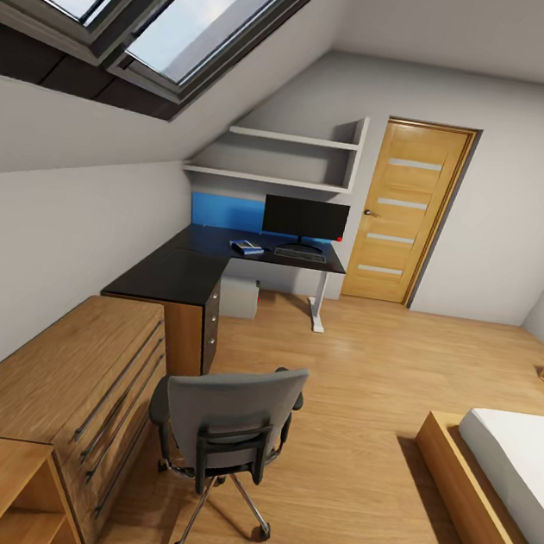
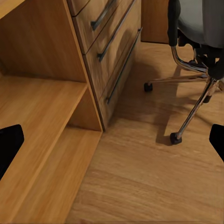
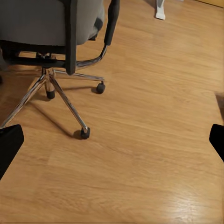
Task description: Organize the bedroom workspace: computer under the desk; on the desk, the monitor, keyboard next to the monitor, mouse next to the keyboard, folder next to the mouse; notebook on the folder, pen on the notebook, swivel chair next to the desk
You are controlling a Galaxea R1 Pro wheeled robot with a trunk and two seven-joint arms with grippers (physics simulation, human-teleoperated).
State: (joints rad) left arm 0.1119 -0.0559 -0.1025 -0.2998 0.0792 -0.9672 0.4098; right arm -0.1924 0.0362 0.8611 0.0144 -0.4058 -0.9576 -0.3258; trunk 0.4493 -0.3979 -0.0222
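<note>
Standing well short of the worktop, the swivel chair faces away from the head camera, its seat hidden behind the grey back, so whether anything rests on it cannot be told. On the black top the monitor stands at the back, the keyboard lies just in front of it, and the blue folder lies beside the keyboard with something dark on it that may be the notebook; mouse and pen are too small to make out. The pale computer sits beneath.

The likely trouble lies in moving the chair: a push on its back could spin or roll it off-line on its casters into the oak chest of drawers.

The left claw and right claw both show fingertips at opposite picture edges, spread wide, holding nothing.
</note>
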